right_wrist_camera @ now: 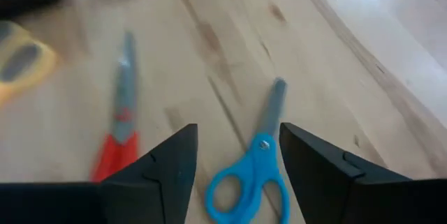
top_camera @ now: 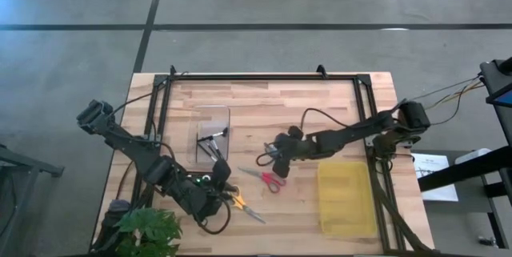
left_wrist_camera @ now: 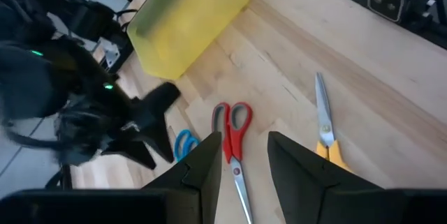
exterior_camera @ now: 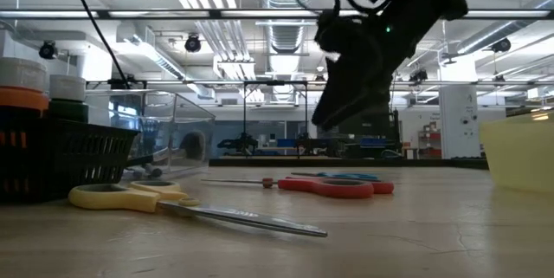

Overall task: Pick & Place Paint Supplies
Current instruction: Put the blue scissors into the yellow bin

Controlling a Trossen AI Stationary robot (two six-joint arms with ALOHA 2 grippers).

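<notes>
**Right hand over blue scissors, mid-bench**

Right hand (right_wrist_camera: 237, 161) hangs over the blue scissors (right_wrist_camera: 255, 165) near the bench (top_camera: 264, 101) centre, fingers apart with the blue handle below them, not clamped on it. In the high view the hand (top_camera: 278, 161) covers these scissors. Red scissors (top_camera: 268, 179) lie just beside, toward the front edge, flat, apart from the hand. Yellow scissors (top_camera: 242, 205) lie flat further front, near the left hand (top_camera: 214, 201), blades pointing toward the front edge. Left hand is raised at the front-left corner, fingers (left_wrist_camera: 202, 172) parted, nothing between them. Yellow bin (top_camera: 346, 195) occupies the front-right, well apart from the red scissors; bare wood between them. Clear tray (top_camera: 213, 134) holding dark brushes (top_camera: 212, 146) sits left of centre. Back strip of the bench is bare wood up to the black frame. A plant (top_camera: 144, 231) overhangs the front-left corner.
</notes>
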